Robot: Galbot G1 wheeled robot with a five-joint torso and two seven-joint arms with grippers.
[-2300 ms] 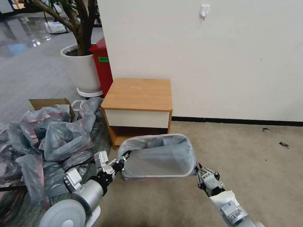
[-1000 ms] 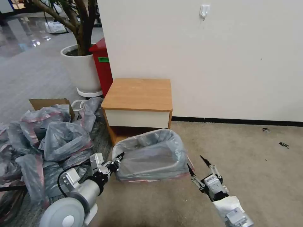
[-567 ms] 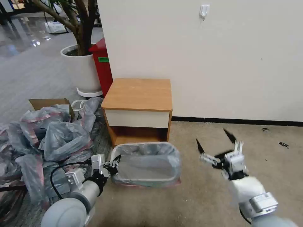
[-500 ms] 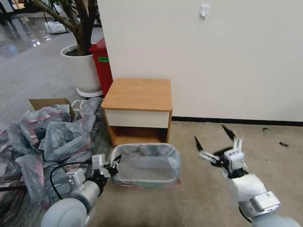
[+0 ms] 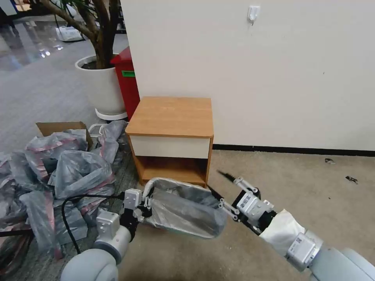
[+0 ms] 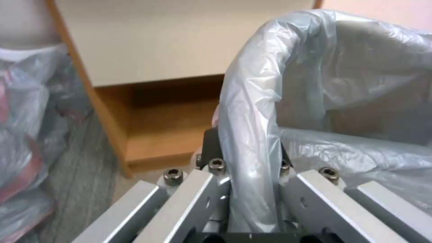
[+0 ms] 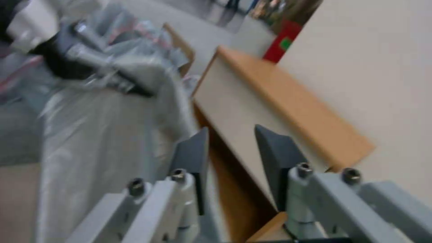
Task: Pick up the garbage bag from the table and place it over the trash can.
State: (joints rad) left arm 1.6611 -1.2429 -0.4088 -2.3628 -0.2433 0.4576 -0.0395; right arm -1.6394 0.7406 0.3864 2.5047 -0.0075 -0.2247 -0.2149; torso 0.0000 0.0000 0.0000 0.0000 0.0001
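The grey translucent garbage bag (image 5: 187,208) is stretched over the trash can (image 5: 168,182), which hangs tilted above the carpet in front of the table (image 5: 172,115). My left gripper (image 5: 146,205) is shut on the bag-covered rim at the can's left end. The left wrist view shows the rim and garbage bag (image 6: 252,111) pinched between that gripper's (image 6: 247,153) fingers. My right gripper (image 5: 219,184) is open at the can's right end, its fingers apart and holding nothing. In the right wrist view, the right gripper (image 7: 234,150) faces the garbage bag (image 7: 112,135) and the table (image 7: 292,101).
A heap of grey-and-pink bags (image 5: 58,171) and a cardboard box (image 5: 58,127) lie to the left. A red bin (image 5: 127,82) and a white plant pot (image 5: 101,86) stand behind the table, against the wall. Open carpet (image 5: 312,187) lies to the right.
The right gripper let go of the can, swung up and to the right, then came back to the can's right end. The can's right end dropped and it now hangs tilted. The left gripper kept its hold.
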